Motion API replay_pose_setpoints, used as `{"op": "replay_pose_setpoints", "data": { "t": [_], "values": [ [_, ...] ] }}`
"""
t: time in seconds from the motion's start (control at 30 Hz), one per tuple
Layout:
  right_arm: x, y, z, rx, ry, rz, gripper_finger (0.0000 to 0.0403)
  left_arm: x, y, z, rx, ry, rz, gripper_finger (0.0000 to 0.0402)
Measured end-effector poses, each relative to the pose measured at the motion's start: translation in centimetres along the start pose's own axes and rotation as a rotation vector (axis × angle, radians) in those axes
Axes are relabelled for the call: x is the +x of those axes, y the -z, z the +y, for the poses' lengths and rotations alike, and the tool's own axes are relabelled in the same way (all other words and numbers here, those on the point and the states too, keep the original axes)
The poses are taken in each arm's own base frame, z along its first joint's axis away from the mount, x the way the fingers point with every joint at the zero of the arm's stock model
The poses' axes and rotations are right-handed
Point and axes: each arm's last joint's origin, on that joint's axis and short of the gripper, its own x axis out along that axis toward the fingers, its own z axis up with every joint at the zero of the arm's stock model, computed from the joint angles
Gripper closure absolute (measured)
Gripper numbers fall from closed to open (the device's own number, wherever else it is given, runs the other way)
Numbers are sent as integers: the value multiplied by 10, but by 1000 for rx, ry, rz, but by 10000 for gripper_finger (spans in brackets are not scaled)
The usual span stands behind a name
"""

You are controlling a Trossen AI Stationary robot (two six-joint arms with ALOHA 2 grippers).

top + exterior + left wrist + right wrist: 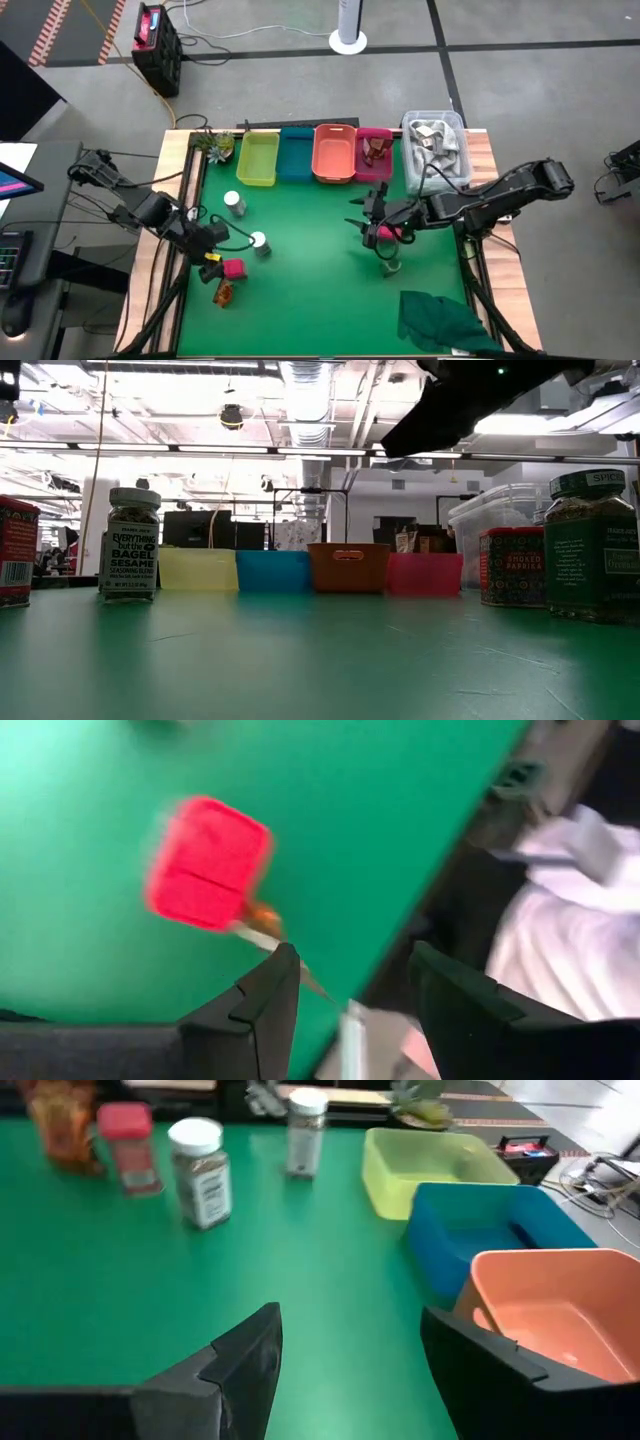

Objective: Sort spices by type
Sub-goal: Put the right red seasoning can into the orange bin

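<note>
Spices lie scattered: a pink-red cube packet sits at 4 o'clock of the left end effector (fingers partly open); the right end effector gapes empty over the green bench.

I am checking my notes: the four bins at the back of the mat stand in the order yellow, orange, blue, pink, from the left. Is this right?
Not quite. The high view shows the order yellow bin, blue bin, orange bin, pink bin: blue comes second and orange third.

Four bins, two white-capped jars, two pink-red packets, one green jar.
</note>
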Motion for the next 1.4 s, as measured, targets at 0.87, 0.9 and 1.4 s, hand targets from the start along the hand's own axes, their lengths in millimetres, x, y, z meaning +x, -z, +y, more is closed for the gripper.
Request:
{"op": "replay_pose_setpoints", "data": {
  "t": [0.87, 0.9, 1.4],
  "values": [
    [-9, 9, -22, -73, -151, 697, 110, -2, -18, 9, 299, -194, -310, 224],
    [-7, 10, -22, -80, -151, 709, 100, -2, -18, 9, 304, -198, -309, 224],
    [22, 37, -14, -9, -159, 1012, 30, -1, -18, 10, 395, -242, -319, 224]
  ]
}}
